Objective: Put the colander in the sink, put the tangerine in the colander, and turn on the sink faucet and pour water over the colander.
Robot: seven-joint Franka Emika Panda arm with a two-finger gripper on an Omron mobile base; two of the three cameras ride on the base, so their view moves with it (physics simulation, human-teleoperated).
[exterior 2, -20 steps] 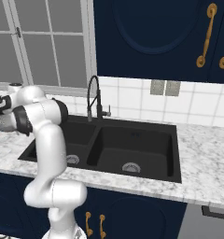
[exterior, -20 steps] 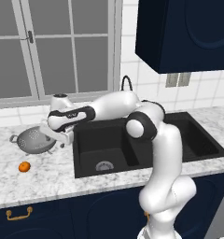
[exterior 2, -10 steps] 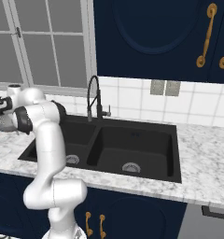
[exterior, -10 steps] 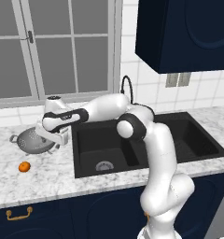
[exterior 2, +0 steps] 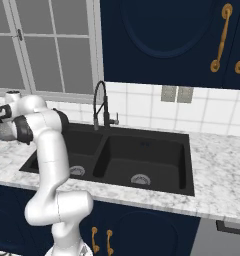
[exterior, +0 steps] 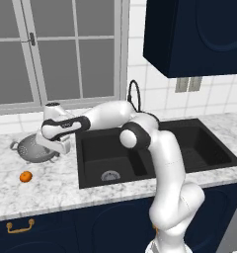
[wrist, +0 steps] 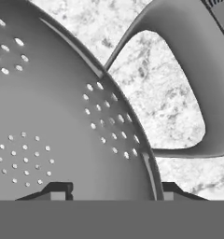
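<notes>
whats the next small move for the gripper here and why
Probably finish closing on the colander rim, then lift. In the hand view the gripper straddles the rim beside the loop handle, one fingertip inside the bowl and one outside, with a gap showing. The colander sits on the counter left of the sink, so it has yet to go in.

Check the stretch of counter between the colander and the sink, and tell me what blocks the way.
Nothing visible does. The colander sits on the marble counter just left of the sink, with bare counter between them. The tangerine lies nearer the front edge, off that path.
</notes>
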